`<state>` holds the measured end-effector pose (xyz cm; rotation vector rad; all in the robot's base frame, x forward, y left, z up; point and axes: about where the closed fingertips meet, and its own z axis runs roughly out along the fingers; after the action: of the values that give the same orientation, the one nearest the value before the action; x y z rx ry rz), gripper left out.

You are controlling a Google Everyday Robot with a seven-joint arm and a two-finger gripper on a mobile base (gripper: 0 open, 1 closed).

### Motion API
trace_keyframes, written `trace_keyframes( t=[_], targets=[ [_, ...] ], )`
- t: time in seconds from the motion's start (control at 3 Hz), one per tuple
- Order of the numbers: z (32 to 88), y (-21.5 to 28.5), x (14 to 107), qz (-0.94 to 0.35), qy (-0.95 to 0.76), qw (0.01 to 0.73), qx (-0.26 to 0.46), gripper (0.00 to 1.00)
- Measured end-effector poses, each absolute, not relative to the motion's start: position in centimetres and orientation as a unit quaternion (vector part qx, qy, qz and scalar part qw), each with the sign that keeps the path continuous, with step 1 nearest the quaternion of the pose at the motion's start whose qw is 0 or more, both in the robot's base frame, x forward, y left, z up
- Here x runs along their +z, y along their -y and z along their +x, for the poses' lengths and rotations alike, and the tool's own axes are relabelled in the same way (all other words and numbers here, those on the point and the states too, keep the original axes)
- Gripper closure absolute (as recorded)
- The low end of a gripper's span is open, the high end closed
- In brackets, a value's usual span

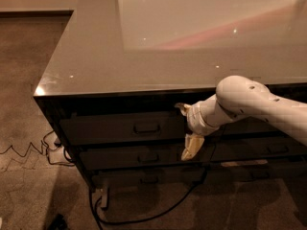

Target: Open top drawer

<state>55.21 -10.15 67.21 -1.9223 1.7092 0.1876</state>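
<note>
The top drawer (105,128) is a wide dark front just under the glossy cabinet top, and it is closed. Its small loop handle (147,127) sits at the centre of the front. My gripper (185,128) is in front of this drawer, a short way right of the handle and not touching it. It is open, with one pale fingertip (182,108) up near the drawer's top edge and the other (190,148) down over the second drawer. My white arm (249,102) comes in from the right.
Two lower drawers with like handles (148,157) (149,180) sit below. The cabinet has a shiny grey top (144,47). Cables lie on the floor at the left (24,150) and under the cabinet (144,217).
</note>
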Motion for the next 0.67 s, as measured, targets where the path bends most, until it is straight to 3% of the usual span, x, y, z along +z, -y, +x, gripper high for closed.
trace_keyframes(
  t=[0.67],
  targets=[
    [57.2, 9.2, 65.5, -0.722, -0.634, 0.269, 0.063, 0.0]
  ],
)
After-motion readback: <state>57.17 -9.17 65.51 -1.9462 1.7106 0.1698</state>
